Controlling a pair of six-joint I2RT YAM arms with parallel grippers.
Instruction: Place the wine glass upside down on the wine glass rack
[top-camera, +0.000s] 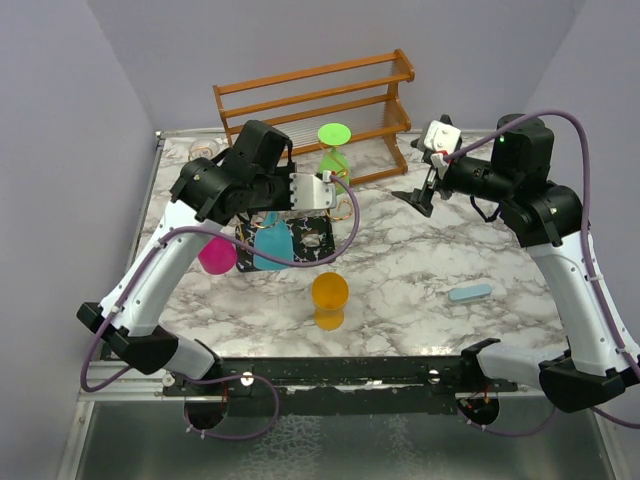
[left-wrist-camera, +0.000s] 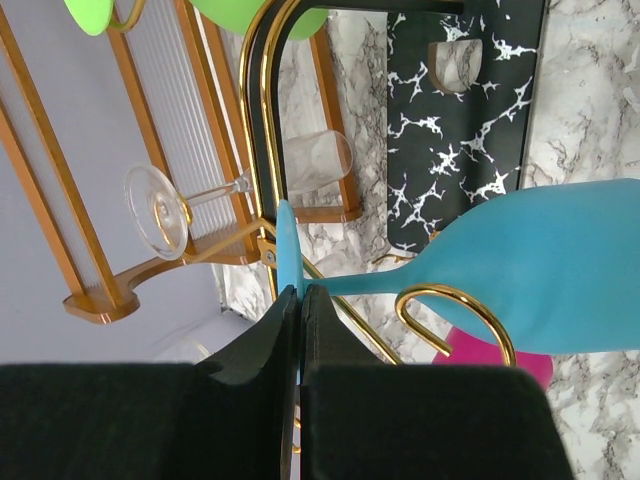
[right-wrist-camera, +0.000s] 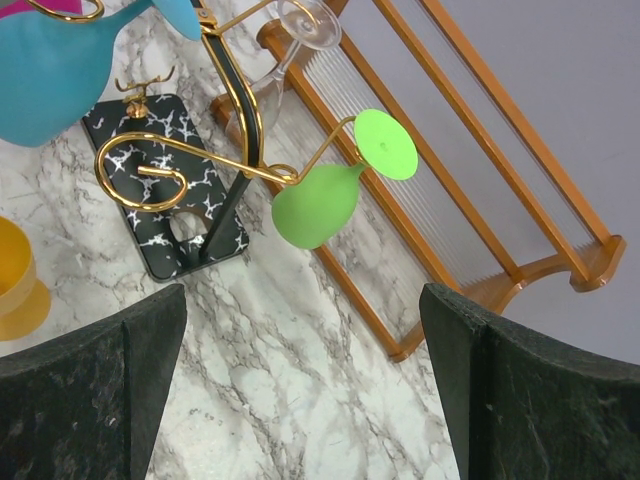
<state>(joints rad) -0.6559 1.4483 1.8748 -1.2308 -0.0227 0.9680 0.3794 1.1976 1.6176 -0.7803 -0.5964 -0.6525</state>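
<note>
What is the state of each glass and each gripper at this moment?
left gripper: shut on the foot of the blue wine glass.
blue wine glass: held at the wine glass rack, not released.
right gripper: open, empty.
green wine glass: hangs upside down on a rack arm.
clear wine glass: hangs upside down on a rack arm.
orange wine glass: stands on the table, free.
pink wine glass: partly hidden, cannot tell.

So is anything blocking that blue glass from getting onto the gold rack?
Nothing visible does. The left gripper pinches the blue wine glass by its foot, close to a curled arm of the wine glass rack; the green glass hangs on another arm.
</note>
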